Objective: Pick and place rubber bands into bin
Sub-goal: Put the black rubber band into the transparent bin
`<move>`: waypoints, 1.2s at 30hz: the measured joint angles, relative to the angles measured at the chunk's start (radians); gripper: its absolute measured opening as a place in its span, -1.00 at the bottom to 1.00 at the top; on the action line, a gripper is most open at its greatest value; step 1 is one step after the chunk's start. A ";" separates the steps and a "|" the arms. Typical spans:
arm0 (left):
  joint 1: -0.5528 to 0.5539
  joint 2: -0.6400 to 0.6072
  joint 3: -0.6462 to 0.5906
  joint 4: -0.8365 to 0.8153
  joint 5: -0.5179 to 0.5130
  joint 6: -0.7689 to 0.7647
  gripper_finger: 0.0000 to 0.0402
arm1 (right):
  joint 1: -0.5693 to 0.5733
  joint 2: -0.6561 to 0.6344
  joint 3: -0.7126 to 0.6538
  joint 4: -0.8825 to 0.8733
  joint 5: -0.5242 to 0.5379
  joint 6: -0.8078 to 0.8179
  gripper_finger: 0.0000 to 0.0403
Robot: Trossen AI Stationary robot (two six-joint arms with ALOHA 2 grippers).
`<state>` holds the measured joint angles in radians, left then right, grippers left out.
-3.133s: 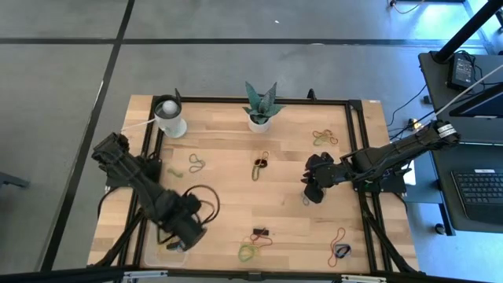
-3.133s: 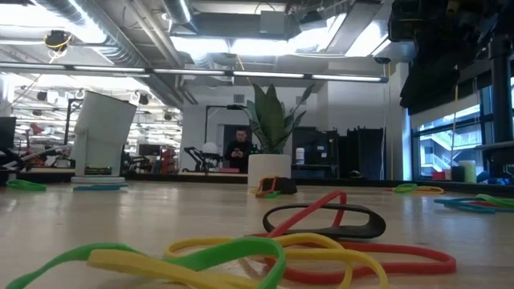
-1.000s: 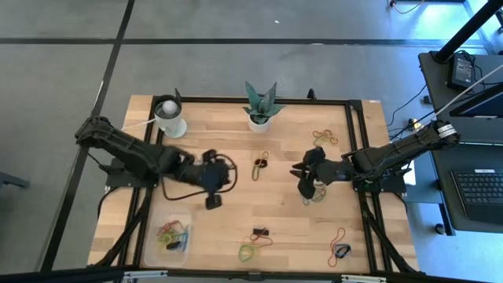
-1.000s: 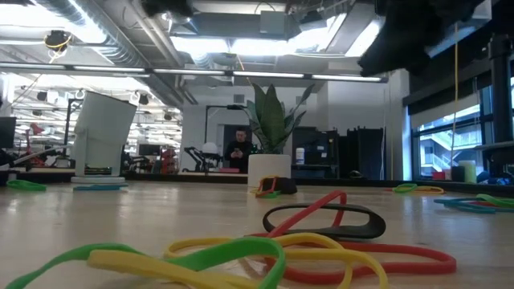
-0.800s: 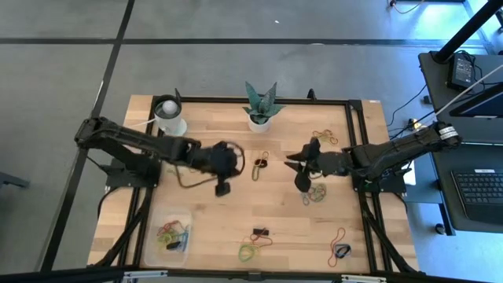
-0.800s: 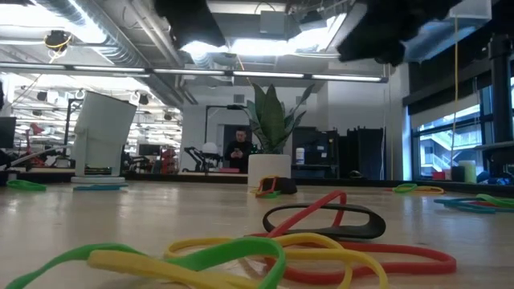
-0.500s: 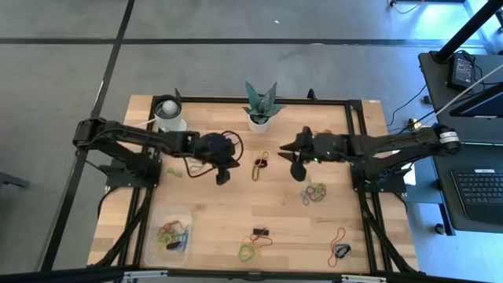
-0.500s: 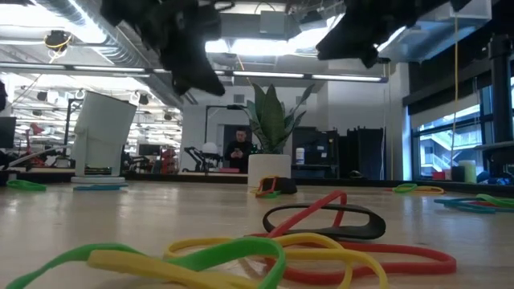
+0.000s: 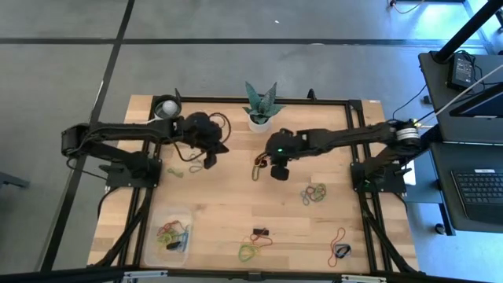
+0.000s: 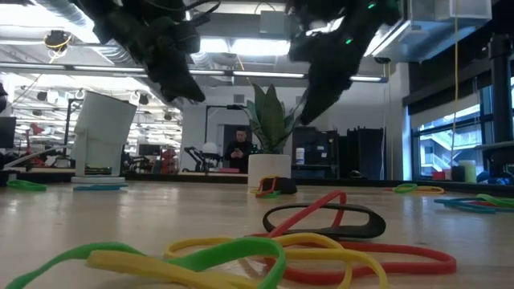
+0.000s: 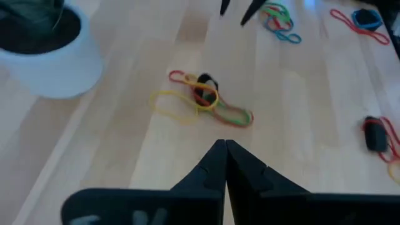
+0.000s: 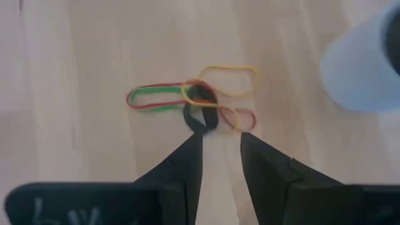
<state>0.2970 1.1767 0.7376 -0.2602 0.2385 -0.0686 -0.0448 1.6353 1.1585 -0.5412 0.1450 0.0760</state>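
Pale wooden tabletop, planked, smooth, boxed in by a black metal frame. Thin elastic loops everywhere: rubber bands in a small tangle of red, green, yellow and one fat black ring at mid-table, near the white plant pot with its spiky green leaves. Same tangle sharp in the right wrist view, flat on the grain, loops overlapping.

Right gripper hanging just beside that tangle, dark wedge-shaped fingers parted with a clear gap, nothing between them, tips just short of the black ring. Not touching as far as can be seen.

Left gripper over the far left part of the table, near the white cylindrical cup; fingers pressed together to a single point, empty. Tangle lying ahead of those tips in the left wrist view, well apart.

Clear plastic bin at the near left corner, rounded rectangle, a few coloured bands already inside; walls barely distinguishable from the wood. Well apart from both grippers.

More loose clusters: green-yellow pile to the right, red loop with a dark ring near the front right, yellow-green bunch at the front edge, blurred and huge in the low view.

Both arms cut off at the top of the low view, mere dark silhouettes against ceiling lights. Person far back in the room, too small to make out.
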 joint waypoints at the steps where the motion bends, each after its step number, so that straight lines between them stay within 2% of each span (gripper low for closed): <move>1: 0.017 -0.013 0.000 -0.009 0.019 0.013 -0.99 | 0.000 0.027 0.011 0.003 -0.012 -0.014 -0.44; 12: 0.113 -0.072 0.000 -0.083 0.047 0.188 -0.98 | 0.000 0.258 0.083 -0.003 -0.062 -0.164 -0.44; 16: 0.141 -0.068 0.000 -0.109 0.094 0.223 -0.98 | -0.006 0.297 0.110 0.008 -0.057 -0.166 -0.44; 24: 0.174 -0.068 0.000 -0.141 0.106 0.295 -0.98 | -0.014 0.330 0.133 0.014 -0.049 -0.167 -0.44; 28: 0.191 -0.068 0.000 -0.141 0.153 0.300 -0.98 | -0.017 0.351 0.133 -0.015 -0.059 -0.164 -0.45; 32: 0.199 -0.068 0.000 -0.144 0.153 0.312 -0.98 | -0.014 0.363 0.132 -0.031 -0.089 -0.150 -0.60; 36: 0.199 -0.068 0.000 -0.150 0.153 0.316 -0.98 | -0.006 0.363 0.149 -0.067 -0.101 -0.058 -0.92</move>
<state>0.4957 1.1084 0.7376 -0.4104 0.3916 0.2478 -0.0512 1.9984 1.3076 -0.6085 0.0445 0.0178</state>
